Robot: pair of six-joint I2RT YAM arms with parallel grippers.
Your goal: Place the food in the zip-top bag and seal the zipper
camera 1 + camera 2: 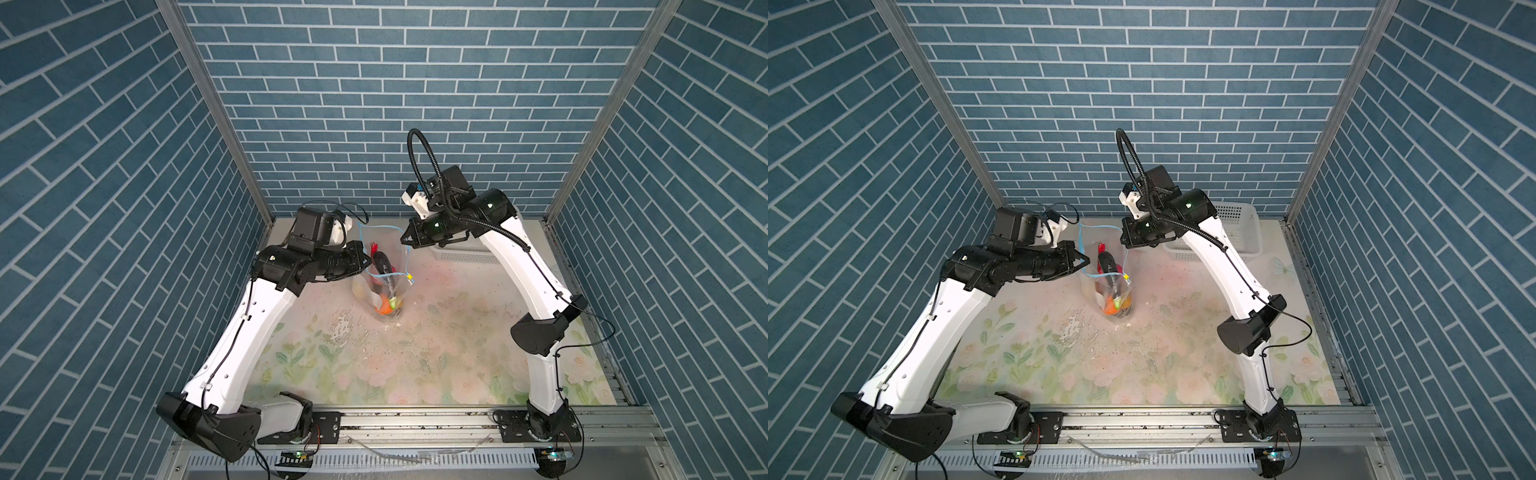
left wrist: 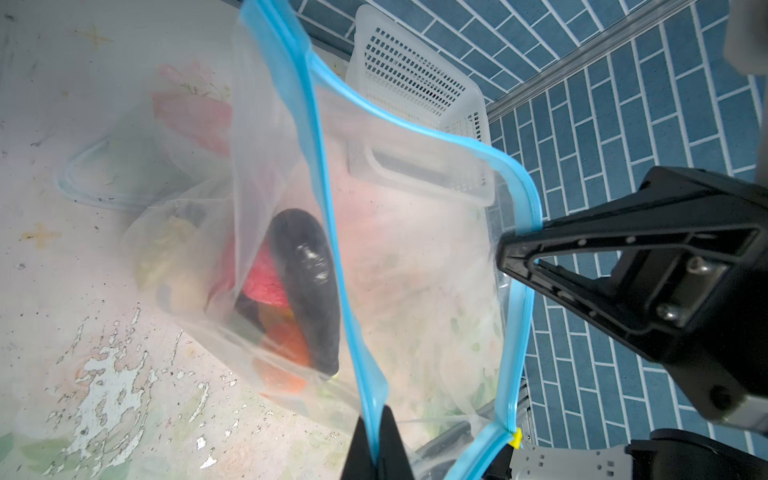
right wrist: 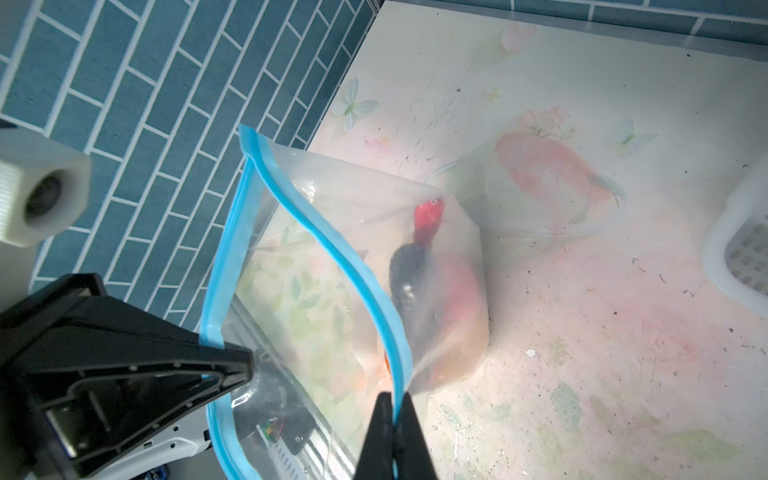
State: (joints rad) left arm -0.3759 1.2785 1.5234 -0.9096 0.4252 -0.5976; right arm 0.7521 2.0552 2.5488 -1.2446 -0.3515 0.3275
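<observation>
Left gripper (image 2: 376,451) pinches one zipper (image 2: 372,382) lip and right gripper (image 3: 395,419) pinches the opposite lip. The bag (image 1: 384,291) hangs open between them, with food (image 1: 385,308) at its bottom. If they pull too hard, a lip may slip free and the bag may drop.

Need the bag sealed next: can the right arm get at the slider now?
Probably, but not yet: the right arm's jaws are shut on the zipper just along from the slider, which hangs uncovered; it must let go first.
</observation>
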